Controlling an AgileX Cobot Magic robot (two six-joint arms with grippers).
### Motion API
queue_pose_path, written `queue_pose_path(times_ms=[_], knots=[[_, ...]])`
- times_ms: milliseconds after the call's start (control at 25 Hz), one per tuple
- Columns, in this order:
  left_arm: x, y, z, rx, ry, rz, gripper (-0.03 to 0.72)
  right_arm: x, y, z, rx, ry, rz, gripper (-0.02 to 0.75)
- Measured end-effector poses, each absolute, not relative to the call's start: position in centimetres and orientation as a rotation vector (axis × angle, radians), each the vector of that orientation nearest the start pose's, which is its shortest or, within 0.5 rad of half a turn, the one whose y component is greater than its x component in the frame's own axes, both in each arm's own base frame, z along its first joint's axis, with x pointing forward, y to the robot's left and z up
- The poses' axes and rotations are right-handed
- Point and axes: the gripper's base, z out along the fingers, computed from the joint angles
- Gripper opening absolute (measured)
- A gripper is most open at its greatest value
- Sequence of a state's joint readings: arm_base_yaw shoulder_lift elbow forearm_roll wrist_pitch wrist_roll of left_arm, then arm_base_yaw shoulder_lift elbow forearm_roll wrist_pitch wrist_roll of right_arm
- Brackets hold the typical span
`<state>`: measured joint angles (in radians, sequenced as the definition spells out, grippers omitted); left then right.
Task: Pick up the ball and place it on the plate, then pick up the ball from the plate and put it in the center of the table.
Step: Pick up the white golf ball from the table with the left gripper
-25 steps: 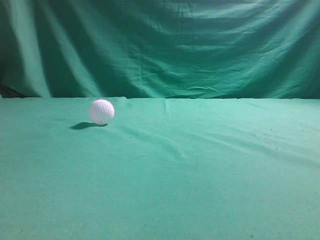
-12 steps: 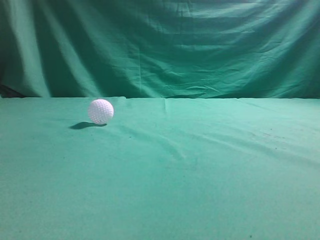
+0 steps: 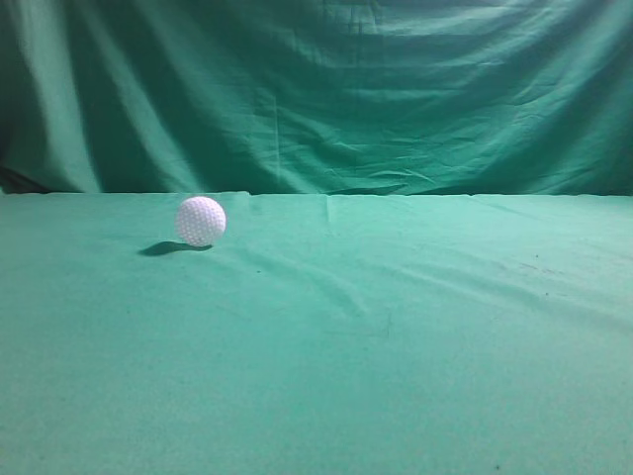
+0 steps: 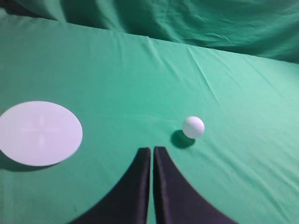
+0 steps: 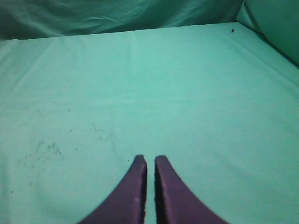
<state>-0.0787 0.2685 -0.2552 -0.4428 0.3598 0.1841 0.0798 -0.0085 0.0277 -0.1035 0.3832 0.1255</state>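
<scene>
Green cloth covers the table (image 3: 396, 346); ball (image 4: 193, 127) lies right of the plate (image 4: 39, 133), untouched or already returned; left gripper (image 4: 152, 150) and right gripper (image 5: 150, 158) pinched together, empty.

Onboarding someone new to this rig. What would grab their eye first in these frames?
The white dimpled ball stands out, alone on the green table, left of centre near the back edge in the exterior view. In the left wrist view a pale round plate lies to the ball's left, apart from it. Both pincers, left and right, are shut and empty above the cloth.
</scene>
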Motion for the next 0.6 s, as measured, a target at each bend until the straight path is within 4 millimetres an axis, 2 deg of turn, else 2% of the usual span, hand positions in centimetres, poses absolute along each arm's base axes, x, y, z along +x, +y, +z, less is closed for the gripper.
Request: queue_pose_path(times_ms=[320, 520, 600], knots=[[8.8, -2.0, 25.8, -0.066, 1.859, -0.370, 0.000, 5.3, 0.1, 17.0, -0.021, 1.884, 0.038, 0.060], [10.1, -3.2, 29.0, 0.256, 2.032, -0.318, 0.000, 5.3, 0.1, 17.0, -0.021, 1.884, 0.038, 0.060], [11.2, -3.6, 30.0, 0.326, 2.112, -0.339, 0.000, 5.3, 0.1, 17.0, -0.021, 1.884, 0.038, 0.060]])
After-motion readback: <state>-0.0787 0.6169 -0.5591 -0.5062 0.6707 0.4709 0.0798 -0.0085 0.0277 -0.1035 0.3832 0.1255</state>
